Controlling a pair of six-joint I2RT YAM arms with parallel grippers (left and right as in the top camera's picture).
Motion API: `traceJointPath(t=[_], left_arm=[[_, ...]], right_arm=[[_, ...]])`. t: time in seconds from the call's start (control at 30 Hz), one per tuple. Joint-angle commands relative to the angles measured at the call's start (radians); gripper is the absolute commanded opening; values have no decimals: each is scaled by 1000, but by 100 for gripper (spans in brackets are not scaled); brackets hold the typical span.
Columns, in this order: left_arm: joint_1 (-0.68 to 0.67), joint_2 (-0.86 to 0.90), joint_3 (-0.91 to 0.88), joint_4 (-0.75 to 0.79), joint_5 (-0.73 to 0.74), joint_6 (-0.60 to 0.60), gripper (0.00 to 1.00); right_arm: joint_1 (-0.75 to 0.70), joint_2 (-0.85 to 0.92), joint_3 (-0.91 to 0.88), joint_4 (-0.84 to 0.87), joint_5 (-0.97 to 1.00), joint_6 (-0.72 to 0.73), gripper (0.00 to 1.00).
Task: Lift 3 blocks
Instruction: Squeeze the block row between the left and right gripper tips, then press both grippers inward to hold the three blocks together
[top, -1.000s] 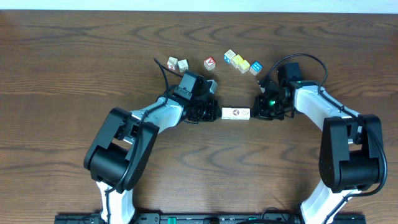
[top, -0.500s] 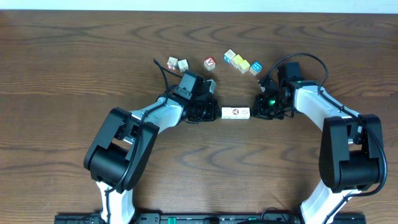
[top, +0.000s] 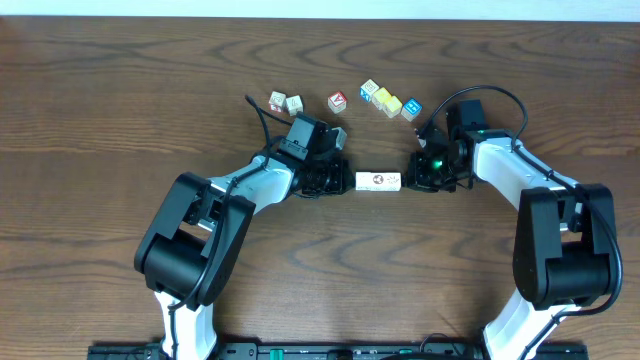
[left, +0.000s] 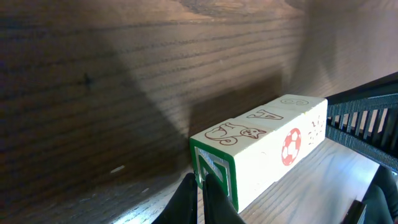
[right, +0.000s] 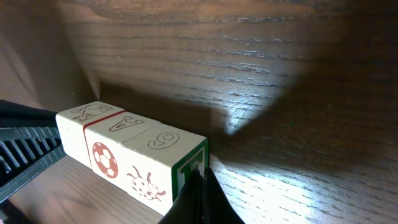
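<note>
Nearby, loose cubes (top: 338, 101) lie beyond the blocks (top: 379, 181).

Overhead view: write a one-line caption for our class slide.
The left gripper and right gripper, both shut, squeeze a row of three blocks between them.

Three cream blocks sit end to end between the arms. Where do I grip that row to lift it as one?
Grip the row of blocks by its two small end faces, pressing inward along its length: left gripper from the left end, right gripper from the right. The cubes are separate, so only end pressure holds all three. Both shut grippers sit at those ends.
</note>
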Motion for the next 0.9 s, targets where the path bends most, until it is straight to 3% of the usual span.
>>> traceJointPath(t=[0.0,0.87], left_arm=[[-8,-34,6,5,61,-2,7],[-8,-79,6,0,98,-27,7]], right_arm=[[15,-7,-8,6,-108,22,1],[15,-8,-7,24,-111,108,1]])
